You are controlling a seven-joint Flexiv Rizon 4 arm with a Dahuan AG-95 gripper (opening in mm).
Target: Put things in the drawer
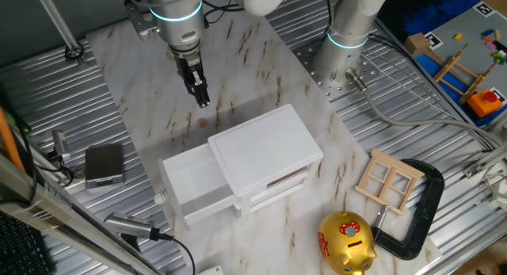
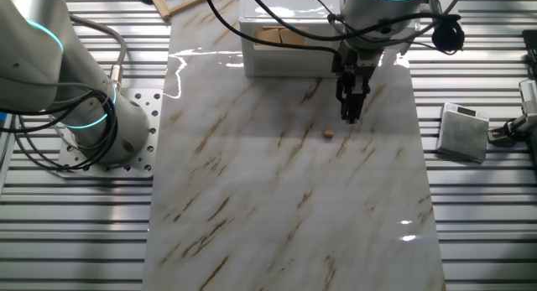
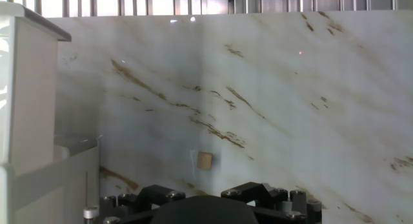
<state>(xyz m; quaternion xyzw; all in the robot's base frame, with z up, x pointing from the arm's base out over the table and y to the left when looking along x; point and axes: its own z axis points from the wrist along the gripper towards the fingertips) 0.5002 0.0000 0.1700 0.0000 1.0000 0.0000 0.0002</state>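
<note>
The gripper [image 1: 203, 101] hangs above the marble tabletop [image 1: 261, 69], fingers pointing down. In both fixed views the two fingers appear close together, with little or no gap visible between the tips, but they are open. Nothing is seen between them, and they do not appear to touch the surface. The hand view shows the two dark gripper fingers at the bottom edge, spread apart.

The small brown block [image 2: 328, 132] lies on the marble, free of the gripper, just beside and slightly below the fingertips in the other fixed view. In one fixed view it sits between the gripper and the back of the white cabinet [image 1: 265, 140]. The hand view shows it [image 3: 205, 161] flat on the slab, near the cabinet side.

The top drawer [image 1: 194, 188] stands pulled out, its white interior exposed.

The marble slab rests on a ribbed metal bench [image 1: 380, 124]. Also on it are a gold piggy bank [image 1: 346, 243], a wooden window frame [image 1: 388, 180], a black clamp [image 1: 420, 208] and a small grey box [image 1: 104, 165].
</note>
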